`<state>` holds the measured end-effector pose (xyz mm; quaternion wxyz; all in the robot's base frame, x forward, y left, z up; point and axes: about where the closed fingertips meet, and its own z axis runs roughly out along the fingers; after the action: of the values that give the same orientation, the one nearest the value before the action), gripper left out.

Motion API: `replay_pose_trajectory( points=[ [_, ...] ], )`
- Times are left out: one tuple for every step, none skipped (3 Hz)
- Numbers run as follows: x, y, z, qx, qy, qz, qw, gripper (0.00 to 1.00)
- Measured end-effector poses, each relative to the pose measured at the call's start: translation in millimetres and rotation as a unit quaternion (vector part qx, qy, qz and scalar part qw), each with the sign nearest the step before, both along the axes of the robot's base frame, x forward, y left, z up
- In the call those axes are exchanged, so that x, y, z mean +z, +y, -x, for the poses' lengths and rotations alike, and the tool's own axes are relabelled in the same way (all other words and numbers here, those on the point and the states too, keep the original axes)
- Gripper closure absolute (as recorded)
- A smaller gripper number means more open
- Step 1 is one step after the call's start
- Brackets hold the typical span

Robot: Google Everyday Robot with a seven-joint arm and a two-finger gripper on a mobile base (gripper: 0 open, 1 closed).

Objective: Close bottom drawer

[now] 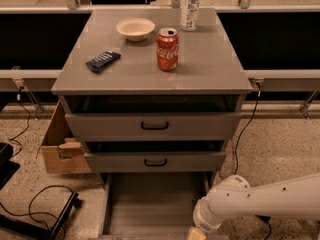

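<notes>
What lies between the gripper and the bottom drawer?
Nothing, in the camera view: the gripper is by the front right corner of the bottom drawer.

end effector [196, 233] low beside open bottom drawer [150, 204].

On the tabletop [210, 64] we see the bowl [135, 28] at back, can [167, 49] front-rt of it, bottle [190, 4] behind the can, packet [103, 60] at left. Below, the bottom drawer [150, 204] sticks out furthest, w/ the gripper [196, 233] at its front-rt corner. Box [59, 149] sits left of the drawers.
</notes>
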<state>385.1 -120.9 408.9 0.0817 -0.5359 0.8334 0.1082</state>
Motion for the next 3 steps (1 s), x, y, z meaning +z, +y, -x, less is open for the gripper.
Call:
replay_pose_trajectory(
  points=[
    [-36.5,11.5,15.9,0.003,0.031,-0.009,0.9995,0.0],
    [-93.5,24.4,34.8,-0.001,0.076,-0.017,0.9969,0.14],
    [-158.8,39.2,53.3,-0.006,0.122,-0.022,0.9923,0.37]
  ],
)
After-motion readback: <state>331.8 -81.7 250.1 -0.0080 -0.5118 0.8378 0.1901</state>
